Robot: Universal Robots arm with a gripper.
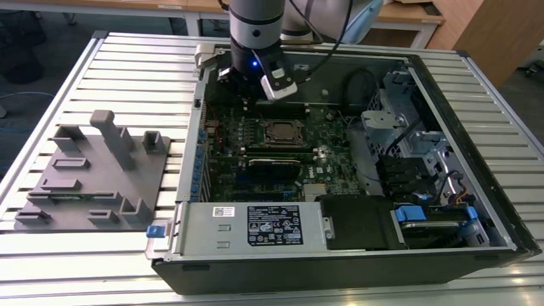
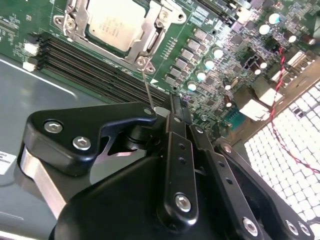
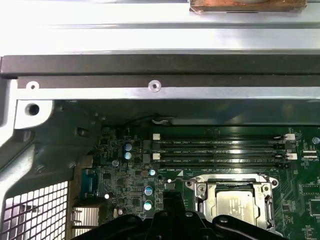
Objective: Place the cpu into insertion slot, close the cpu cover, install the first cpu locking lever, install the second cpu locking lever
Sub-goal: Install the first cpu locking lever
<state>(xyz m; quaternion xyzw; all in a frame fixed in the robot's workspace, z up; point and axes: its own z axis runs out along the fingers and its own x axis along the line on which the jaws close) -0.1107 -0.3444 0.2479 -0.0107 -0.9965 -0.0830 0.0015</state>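
Observation:
The cpu (image 2: 112, 22) lies flat in the insertion slot (image 1: 283, 133) on the green board, its silver top facing up. The silver cpu cover (image 2: 150, 42) is folded down over it, and the chip (image 3: 234, 207) shows through the window. A thin wire locking lever (image 2: 147, 87) rises from the socket's corner, and its free end meets the tip of my gripper (image 2: 162, 112). The gripper (image 1: 244, 95) hangs inside the case, just behind the socket in the exterior view. It looks shut. I cannot tell whether the lever is clamped or only touched.
Long black memory slots (image 2: 95, 67) run beside the socket, near the case's metal wall (image 3: 150, 65). A red and black cable (image 2: 280, 90) crosses a perforated grille (image 2: 290, 145). Power supply (image 1: 255, 223) and drive cage (image 1: 399, 121) fill the case; a grey fixture plate (image 1: 93, 178) lies outside.

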